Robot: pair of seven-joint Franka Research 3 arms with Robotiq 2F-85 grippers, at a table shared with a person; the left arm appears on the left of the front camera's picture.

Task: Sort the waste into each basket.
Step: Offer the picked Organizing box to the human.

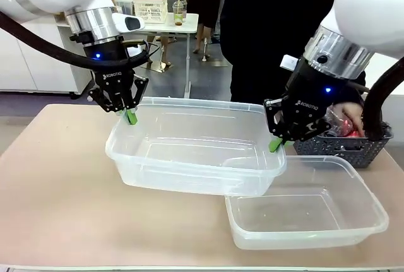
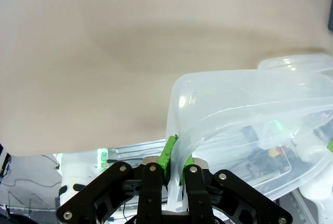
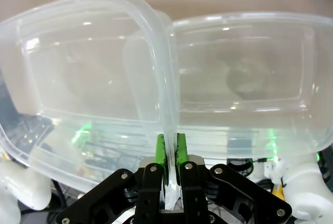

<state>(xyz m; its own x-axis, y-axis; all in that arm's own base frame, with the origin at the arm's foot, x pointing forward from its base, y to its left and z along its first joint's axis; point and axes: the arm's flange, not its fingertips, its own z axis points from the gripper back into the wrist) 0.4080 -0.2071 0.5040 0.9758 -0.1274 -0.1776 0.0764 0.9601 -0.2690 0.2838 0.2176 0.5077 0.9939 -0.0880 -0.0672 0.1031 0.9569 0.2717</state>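
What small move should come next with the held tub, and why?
Probably shift it left and lower it onto bare table. The left gripper and right gripper each pinch the rim of the lifted tub, and its corner overhangs the second tub.

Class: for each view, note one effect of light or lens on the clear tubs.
Front view: even light, thin glints rim the lifted tub. Left wrist view: a soft broad shadow on the table; the tub's curved wall warps what lies behind. Right wrist view: small white glints, haze dulling what shows through the wall.
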